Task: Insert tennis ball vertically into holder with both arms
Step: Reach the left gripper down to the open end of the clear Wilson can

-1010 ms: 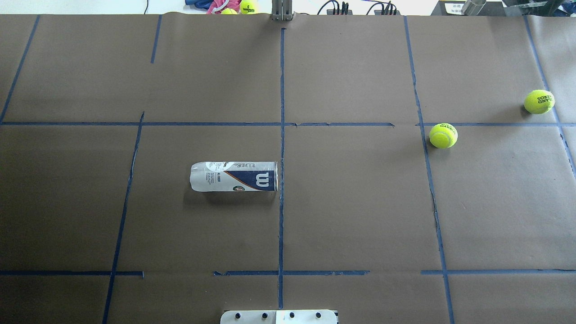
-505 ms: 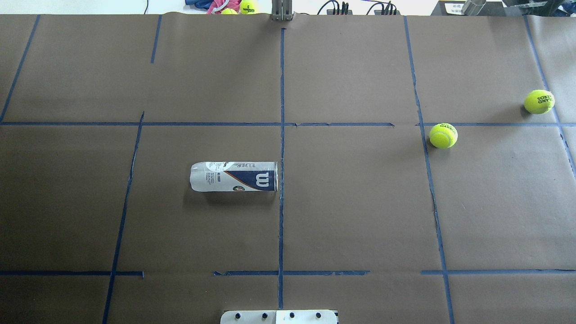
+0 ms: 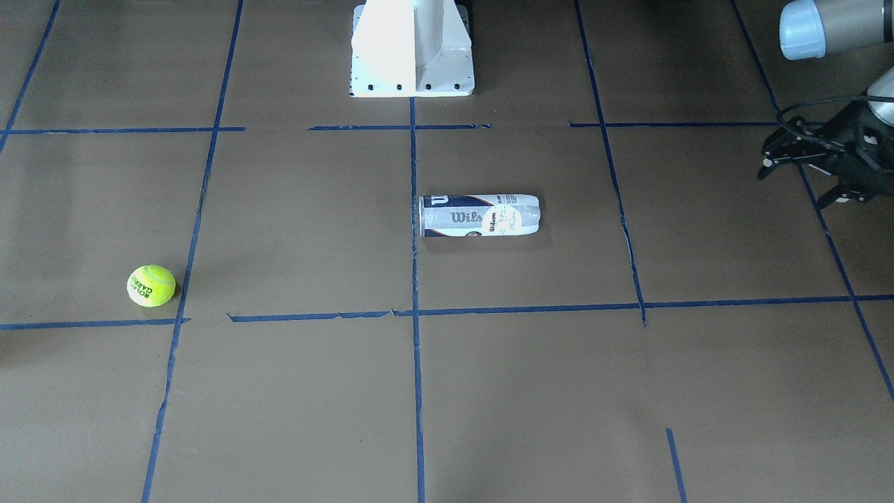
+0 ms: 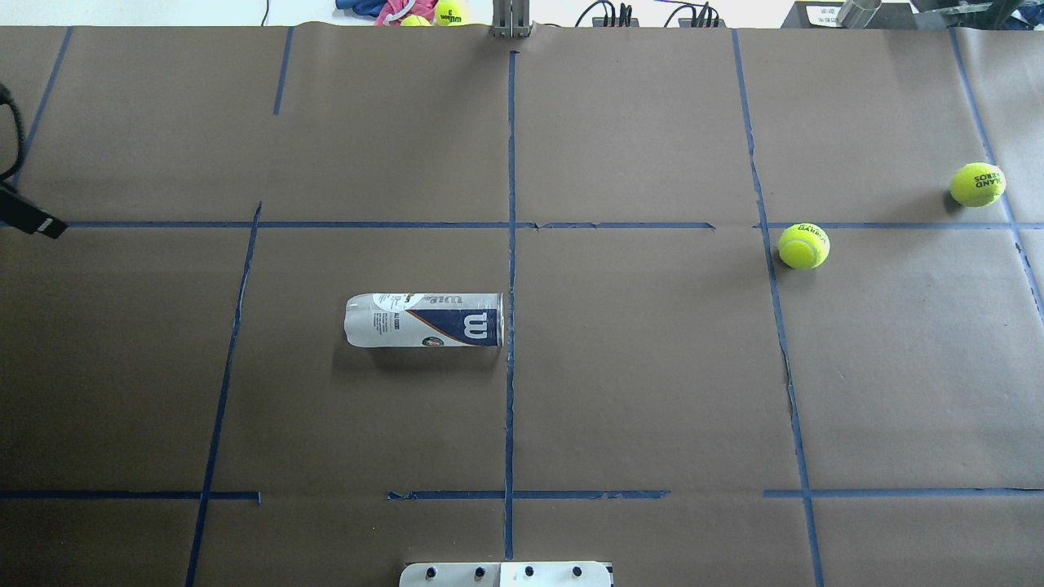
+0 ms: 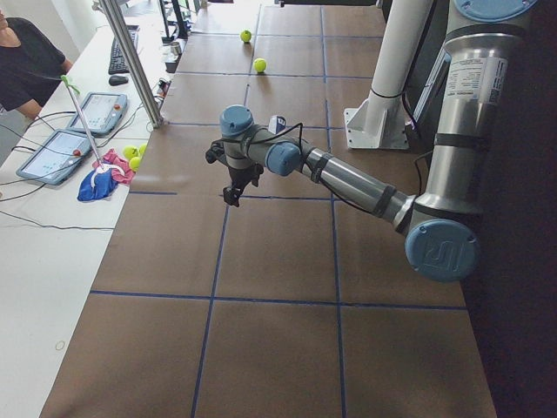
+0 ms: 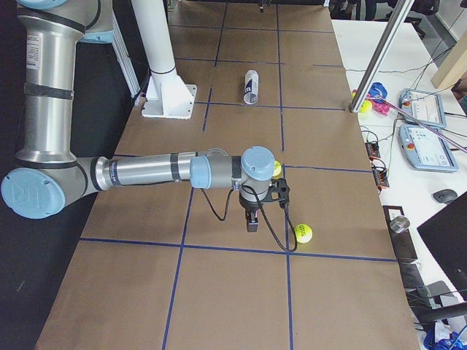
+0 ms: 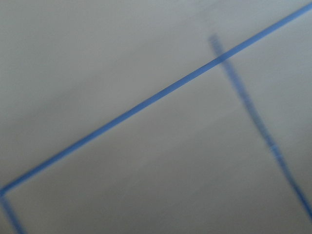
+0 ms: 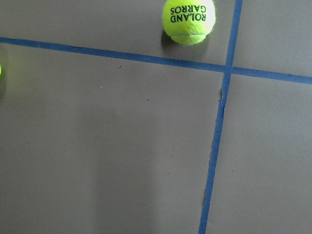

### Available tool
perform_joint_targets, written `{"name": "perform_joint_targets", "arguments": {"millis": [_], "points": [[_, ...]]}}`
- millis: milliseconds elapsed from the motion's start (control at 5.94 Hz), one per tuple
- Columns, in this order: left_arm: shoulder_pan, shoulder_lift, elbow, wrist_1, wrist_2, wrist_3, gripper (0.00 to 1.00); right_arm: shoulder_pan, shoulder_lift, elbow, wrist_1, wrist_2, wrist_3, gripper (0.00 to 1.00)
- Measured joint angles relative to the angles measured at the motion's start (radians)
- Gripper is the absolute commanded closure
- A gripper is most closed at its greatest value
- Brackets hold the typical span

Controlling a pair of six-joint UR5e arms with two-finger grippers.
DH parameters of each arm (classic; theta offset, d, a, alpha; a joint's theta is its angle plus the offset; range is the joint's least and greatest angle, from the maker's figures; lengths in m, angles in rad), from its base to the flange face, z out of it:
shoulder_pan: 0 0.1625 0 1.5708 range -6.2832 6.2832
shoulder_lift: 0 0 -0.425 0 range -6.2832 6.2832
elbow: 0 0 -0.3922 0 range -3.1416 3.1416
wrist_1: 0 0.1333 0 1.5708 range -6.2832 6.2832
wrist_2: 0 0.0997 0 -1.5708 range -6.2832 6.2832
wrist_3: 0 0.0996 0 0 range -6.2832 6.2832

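Note:
The holder (image 4: 424, 319), a clear can with a navy Wilson label, lies on its side near the table's middle; it also shows in the front view (image 3: 480, 215). Two yellow-green tennis balls rest at the right: one (image 4: 803, 246) by a tape crossing, one (image 4: 977, 184) farther right, the latter also in the right wrist view (image 8: 189, 19). My left gripper (image 3: 796, 185) hangs open and empty far to the holder's left, with only its edge (image 4: 33, 220) in the overhead view. My right gripper (image 6: 252, 219) hovers near the balls; it is open.
The white pedestal base (image 3: 412, 49) stands at the robot's side of the table. Spare balls and a pink cloth (image 4: 424, 11) lie beyond the far edge beside a metal post (image 4: 511, 20). An operator (image 5: 26, 61) sits at the side bench.
The black edge of my left gripper has come into the overhead view at its left edge. The holder and both balls have not moved.

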Motion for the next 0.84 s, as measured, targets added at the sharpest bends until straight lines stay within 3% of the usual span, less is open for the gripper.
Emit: {"name": "perform_joint_targets", "arguments": {"millis": [337,842], "points": [[0.167,-0.178,-0.006,0.008,0.052,-0.065,0.0,-0.012,0.002,0.001,0.005,0.001,0.0,0.0],[0.489,-0.408,0.067,0.021,0.361,-0.123,0.0,-0.023,0.005,0.001,0.005,0.002,0.0,0.0]]}}
